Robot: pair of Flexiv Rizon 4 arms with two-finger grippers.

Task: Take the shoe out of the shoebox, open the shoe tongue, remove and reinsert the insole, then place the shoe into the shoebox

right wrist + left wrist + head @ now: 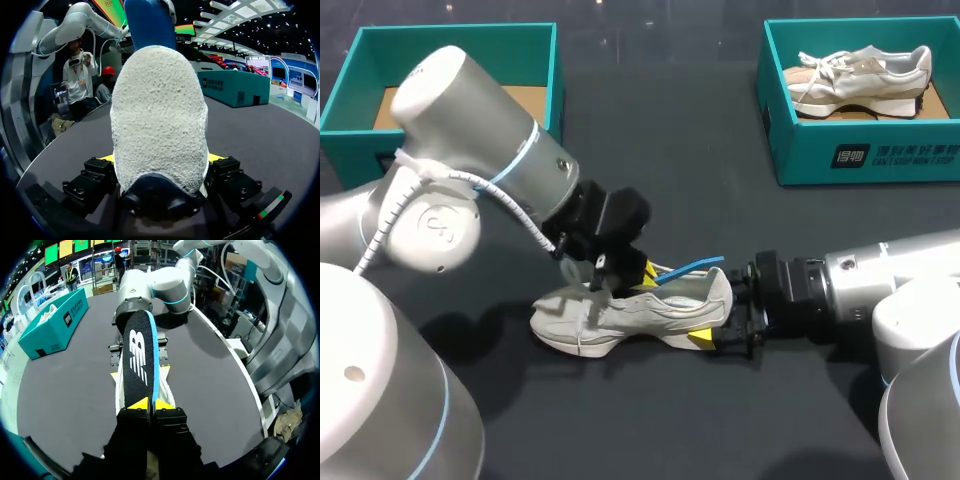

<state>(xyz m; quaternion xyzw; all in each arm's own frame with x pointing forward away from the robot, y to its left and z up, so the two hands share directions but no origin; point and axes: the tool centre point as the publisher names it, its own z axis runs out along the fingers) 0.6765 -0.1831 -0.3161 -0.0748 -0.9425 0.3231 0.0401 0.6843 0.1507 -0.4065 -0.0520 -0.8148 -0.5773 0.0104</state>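
Your shoe (620, 318) rests on the worktop (720, 200), outside both boxes. Your right gripper (724, 320) is clamped on the shoe's heel, with one finger on each side. In the right wrist view the heel (160, 115) fills the space between the fingers. Your left gripper (642, 272) sits just above the shoe's opening and is pinched tight on the insole (690, 269). The insole is raised over the shoe and runs back toward the heel. Well beyond the shoe, the far-left shoebox (450, 33) stands open, and the far-right shoebox (860, 150) holds a second shoe (860, 75).
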